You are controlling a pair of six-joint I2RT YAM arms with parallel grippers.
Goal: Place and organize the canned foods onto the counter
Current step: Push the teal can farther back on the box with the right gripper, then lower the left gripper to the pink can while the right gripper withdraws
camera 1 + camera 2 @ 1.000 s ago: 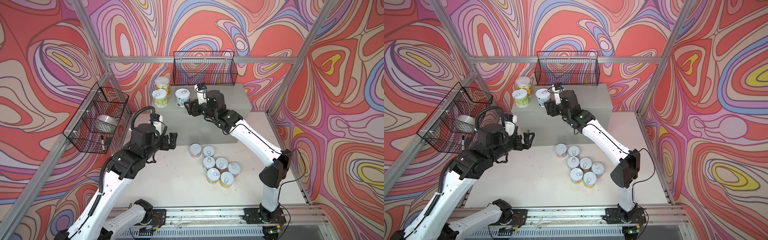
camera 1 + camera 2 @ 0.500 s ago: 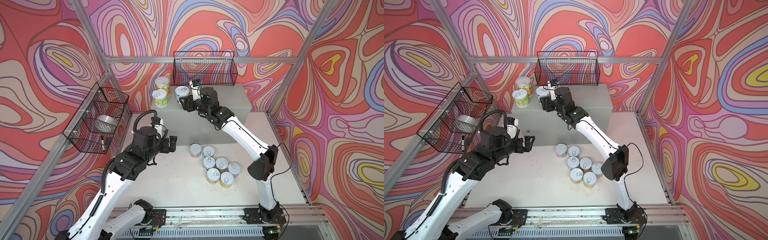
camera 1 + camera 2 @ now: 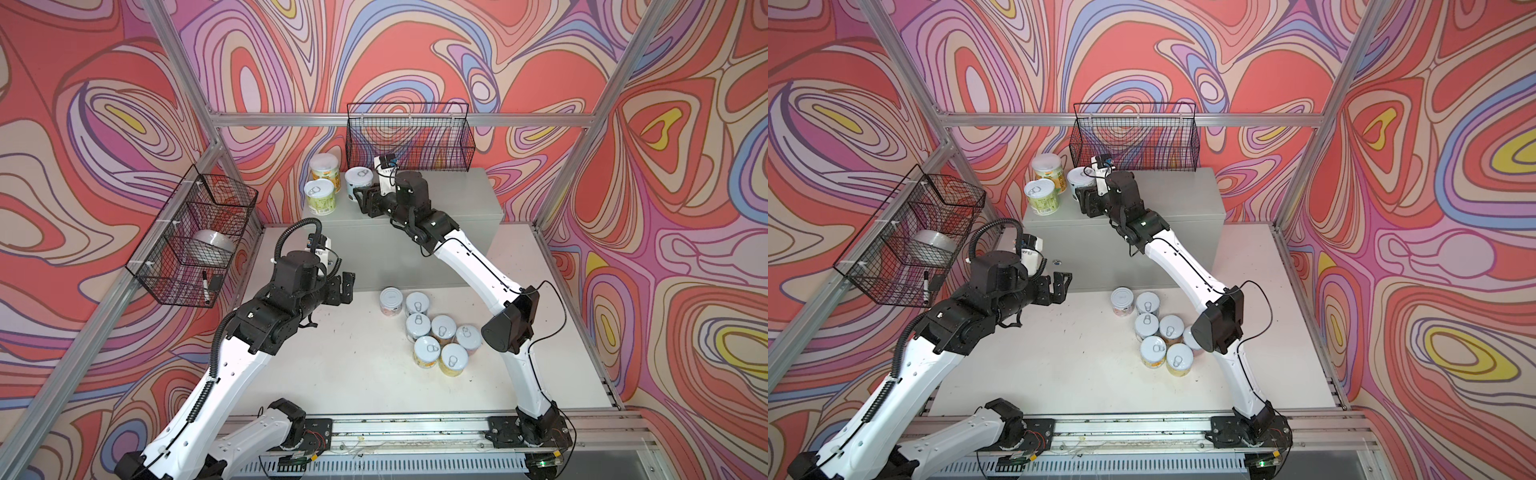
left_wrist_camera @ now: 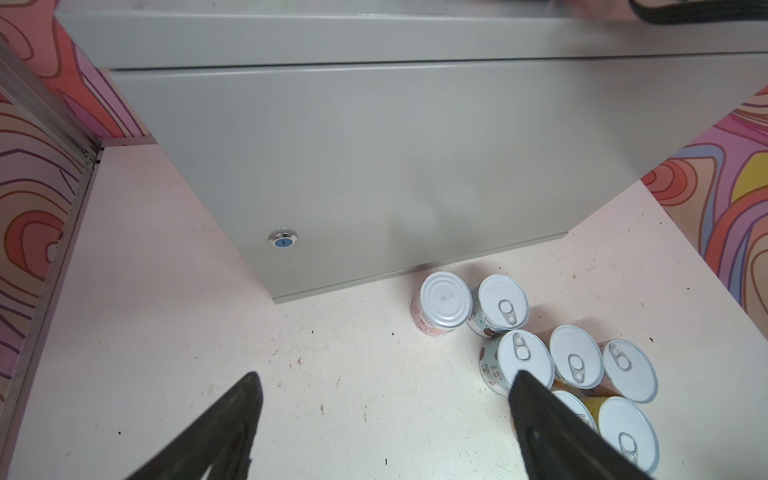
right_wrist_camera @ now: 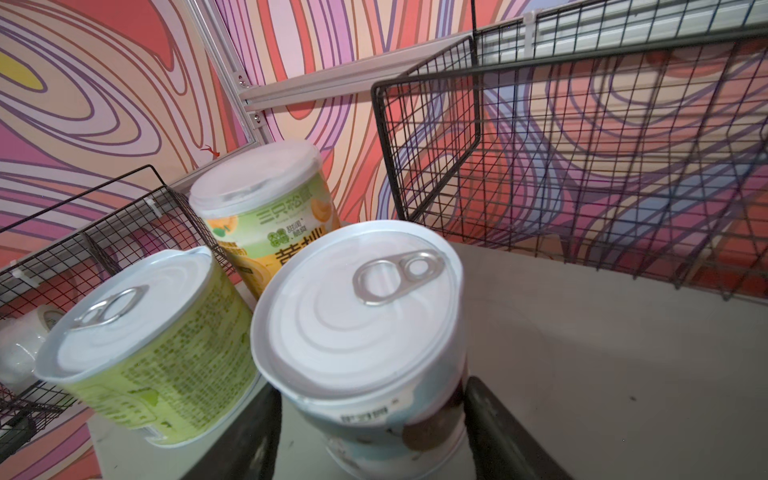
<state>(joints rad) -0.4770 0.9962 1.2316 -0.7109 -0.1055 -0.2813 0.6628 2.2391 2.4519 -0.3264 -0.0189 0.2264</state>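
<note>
**Pale tabletop (image 3: pixel 332 374) carries seven tins (image 3: pixel 432 332); three more are up at the counter (image 3: pixel 457 195)**

Nearest to us, the white tabletop is scuffed and speckled. Over its left part we see the left gripper (image 3: pixel 343 287) hanging clear of the surface. Its pincer is spread wide with nothing between the fingers (image 4: pixel 232 415), and it points toward the counter's front. To its right the seven tins stand packed close together, most of them touching. Six show pull-tab lids. The pink-labelled tin (image 4: pixel 444 301) shows a plain stamped end and sits just in front of the counter's lower edge, near it but apart.

Beyond them rises the counter's light-grey front, with a small round lock (image 4: pixel 283 240) low on its left side. On the flat top, at the left end, a green-labelled tin (image 5: pixel 158 353) stands in front of a capped tin (image 5: pixel 266 195) with a translucent plastic cover. Just beside them is a white-and-blue tin (image 5: pixel 361 316). The right gripper (image 5: pixel 374 399) pinches it, one finger pressed against each side. We cannot tell whether its base rests on the top. Behind, a black wire basket (image 3: pixel 409 137) hangs on the back wall.
</note>
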